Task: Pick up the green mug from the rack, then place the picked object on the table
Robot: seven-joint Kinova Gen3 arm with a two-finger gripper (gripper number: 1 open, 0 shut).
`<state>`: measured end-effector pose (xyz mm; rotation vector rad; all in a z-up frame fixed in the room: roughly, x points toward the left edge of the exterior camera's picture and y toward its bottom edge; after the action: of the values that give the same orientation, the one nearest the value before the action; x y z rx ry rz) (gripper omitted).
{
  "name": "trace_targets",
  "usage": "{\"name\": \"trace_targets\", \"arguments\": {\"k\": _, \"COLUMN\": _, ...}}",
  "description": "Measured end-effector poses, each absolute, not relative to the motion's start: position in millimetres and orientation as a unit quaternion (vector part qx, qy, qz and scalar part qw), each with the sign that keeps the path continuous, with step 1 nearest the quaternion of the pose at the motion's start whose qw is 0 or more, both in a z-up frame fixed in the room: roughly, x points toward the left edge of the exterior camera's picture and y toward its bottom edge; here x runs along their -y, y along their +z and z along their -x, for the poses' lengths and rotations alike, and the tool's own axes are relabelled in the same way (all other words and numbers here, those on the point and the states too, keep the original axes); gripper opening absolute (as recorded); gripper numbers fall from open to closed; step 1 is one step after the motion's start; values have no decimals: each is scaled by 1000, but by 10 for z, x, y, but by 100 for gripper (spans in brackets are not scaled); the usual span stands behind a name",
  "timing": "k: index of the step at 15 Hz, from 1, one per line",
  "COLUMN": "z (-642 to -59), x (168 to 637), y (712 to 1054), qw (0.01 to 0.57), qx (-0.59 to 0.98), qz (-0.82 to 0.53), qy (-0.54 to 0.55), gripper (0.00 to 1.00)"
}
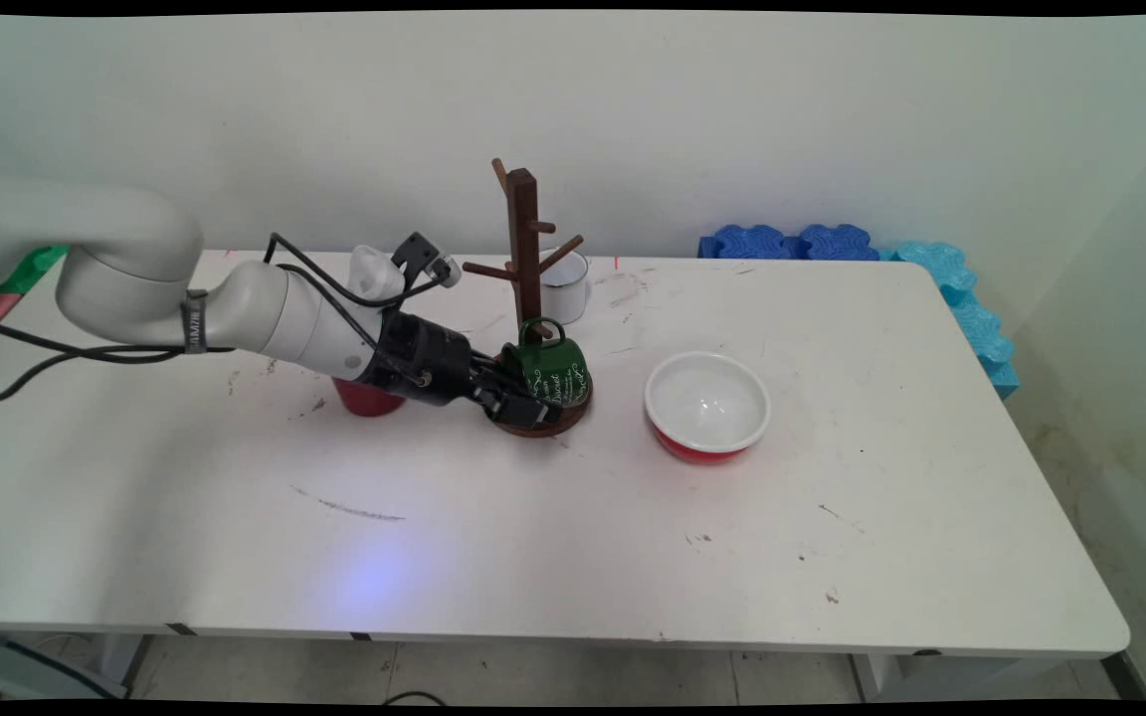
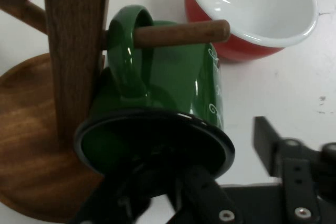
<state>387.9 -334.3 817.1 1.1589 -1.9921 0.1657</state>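
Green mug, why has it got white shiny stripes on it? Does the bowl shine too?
Hand view: the green mug is glossy, so light bounces off its handle and side as pale streaks; the bowl has small bright glints on its white inside. Main view: the bowl shows one faint glint near its bottom and a soft shadow beneath it.
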Motion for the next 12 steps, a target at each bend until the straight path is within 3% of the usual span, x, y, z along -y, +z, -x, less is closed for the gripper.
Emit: {"name": "trace_targets", "arguments": {"k": 12, "z": -3844, "x": 3322, "y": 8143, "qw": 398, "qx": 797, "qz": -448, "qy": 74, "gripper": 0}}
